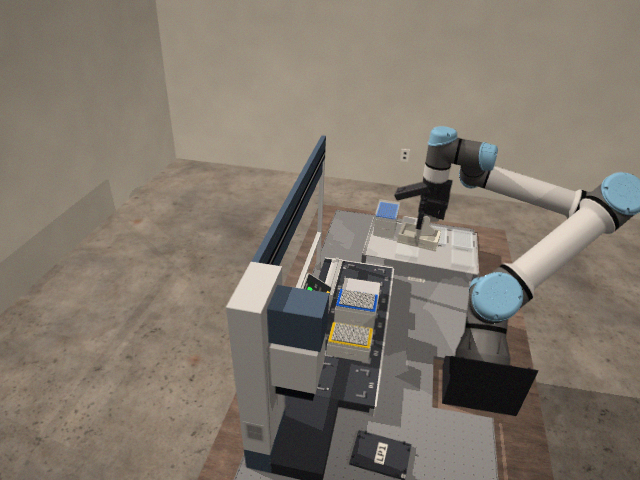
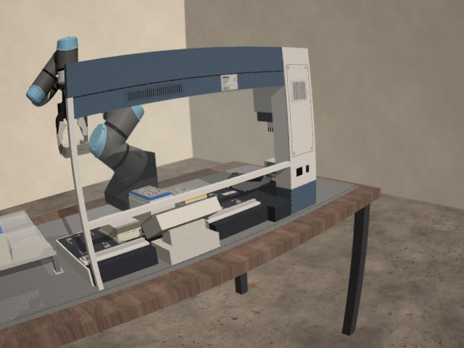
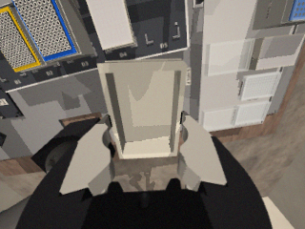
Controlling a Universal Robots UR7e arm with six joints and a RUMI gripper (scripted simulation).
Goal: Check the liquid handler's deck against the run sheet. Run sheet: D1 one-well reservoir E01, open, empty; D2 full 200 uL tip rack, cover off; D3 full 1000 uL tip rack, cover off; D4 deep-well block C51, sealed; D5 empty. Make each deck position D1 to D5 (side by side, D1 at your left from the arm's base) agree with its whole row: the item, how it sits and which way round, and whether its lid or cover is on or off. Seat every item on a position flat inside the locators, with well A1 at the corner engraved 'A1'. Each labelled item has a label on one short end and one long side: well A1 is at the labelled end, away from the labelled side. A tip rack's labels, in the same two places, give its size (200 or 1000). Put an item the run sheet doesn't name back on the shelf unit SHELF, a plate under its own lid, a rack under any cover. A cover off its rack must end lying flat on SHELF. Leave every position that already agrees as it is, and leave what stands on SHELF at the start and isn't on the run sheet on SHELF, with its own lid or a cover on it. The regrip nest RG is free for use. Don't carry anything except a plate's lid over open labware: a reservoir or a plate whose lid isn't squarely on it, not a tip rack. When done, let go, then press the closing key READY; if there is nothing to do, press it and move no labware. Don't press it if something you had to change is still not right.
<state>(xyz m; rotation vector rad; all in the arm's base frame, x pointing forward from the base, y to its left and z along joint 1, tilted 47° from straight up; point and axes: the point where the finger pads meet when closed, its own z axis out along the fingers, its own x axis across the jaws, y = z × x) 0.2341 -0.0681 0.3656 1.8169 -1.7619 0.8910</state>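
Clamping the cream one-well reservoir (image 3: 143,107) by its long sides near one short end, the pincer (image 3: 144,148) carries it in the air, open side up, long axis running straight ahead of the fingers toward the deck (image 3: 162,29).

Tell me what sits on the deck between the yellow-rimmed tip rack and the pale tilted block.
The blue-rimmed tip rack, uncovered, stands between the yellow-rimmed tip rack and the pale tilted block. The top view shows it; the wrist view agrees.
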